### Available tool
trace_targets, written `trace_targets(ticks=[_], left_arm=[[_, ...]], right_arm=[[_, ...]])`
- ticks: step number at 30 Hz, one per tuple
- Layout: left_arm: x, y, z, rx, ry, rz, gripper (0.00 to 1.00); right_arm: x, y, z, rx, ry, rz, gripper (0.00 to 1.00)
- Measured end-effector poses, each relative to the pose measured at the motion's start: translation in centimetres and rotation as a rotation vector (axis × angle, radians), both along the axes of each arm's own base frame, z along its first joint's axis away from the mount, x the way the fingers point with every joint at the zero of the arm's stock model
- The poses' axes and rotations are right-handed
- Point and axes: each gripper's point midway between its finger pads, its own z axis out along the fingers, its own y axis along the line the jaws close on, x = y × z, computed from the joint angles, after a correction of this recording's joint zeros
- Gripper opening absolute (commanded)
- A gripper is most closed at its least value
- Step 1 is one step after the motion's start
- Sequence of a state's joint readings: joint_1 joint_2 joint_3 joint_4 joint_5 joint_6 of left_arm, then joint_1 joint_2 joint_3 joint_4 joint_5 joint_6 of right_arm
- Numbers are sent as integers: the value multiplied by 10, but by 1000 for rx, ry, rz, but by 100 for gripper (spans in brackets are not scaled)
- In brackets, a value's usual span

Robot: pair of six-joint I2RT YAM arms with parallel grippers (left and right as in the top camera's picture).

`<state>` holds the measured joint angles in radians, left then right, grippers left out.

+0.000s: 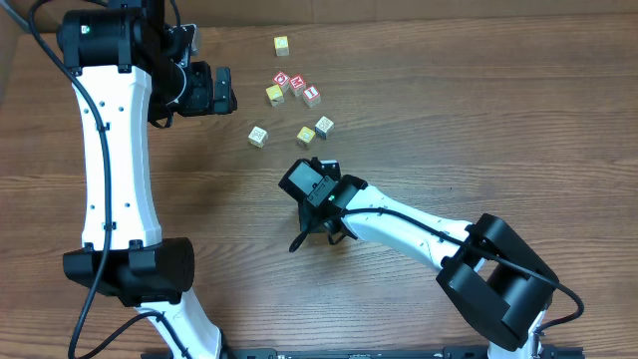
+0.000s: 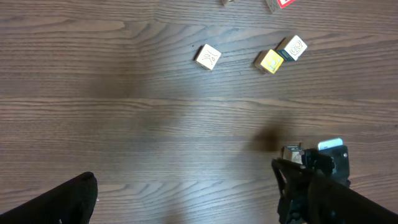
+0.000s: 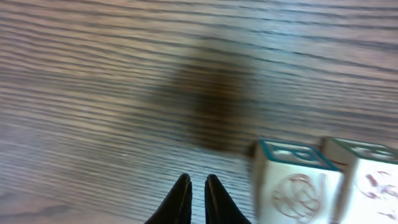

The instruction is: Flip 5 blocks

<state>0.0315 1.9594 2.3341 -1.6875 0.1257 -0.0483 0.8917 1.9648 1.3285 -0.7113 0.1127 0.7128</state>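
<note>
Brown wood-grain desk (image 1: 478, 120) fills every view. Nearest us, the right arm (image 1: 399, 221) reaches in from the near right toward the middle. Its jaws point down at the desk, clenched almost tip to tip, and the fingertips (image 3: 180, 200) grasp nothing that we can see. Just right of them stand two teal-rimmed cubes (image 3: 292, 183), side by side, with pale faces and reddish drawings. They are blurred, and we see them in the right wrist view, and one of them in the left wrist view too. A little farther lie a left cream cube (image 1: 258, 136), a yellow cube (image 1: 306, 136) and a right cream cube (image 1: 324, 126), the last two just beside each other. Beyond them three red-faced cubes (image 1: 298, 84) cluster, with a second yellow cube (image 1: 274, 94) at their left. One lone yellowish cube (image 1: 282, 45) sits farthest. At the far left the left arm (image 1: 115, 150) hangs above the desk, its jaws released wide, clear of every cube.
</note>
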Motion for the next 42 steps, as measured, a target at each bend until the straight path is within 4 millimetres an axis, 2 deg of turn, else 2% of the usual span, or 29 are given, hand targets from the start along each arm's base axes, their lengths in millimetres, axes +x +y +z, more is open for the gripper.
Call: trace_targets(ticks=[5, 42], left_arm=[[0, 0, 0, 0, 0, 0, 100], [0, 0, 0, 0, 0, 0, 100]], right_arm=[[1, -8, -1, -40, -10, -9, 11], [1, -18, -2, -80, -6, -14, 15]])
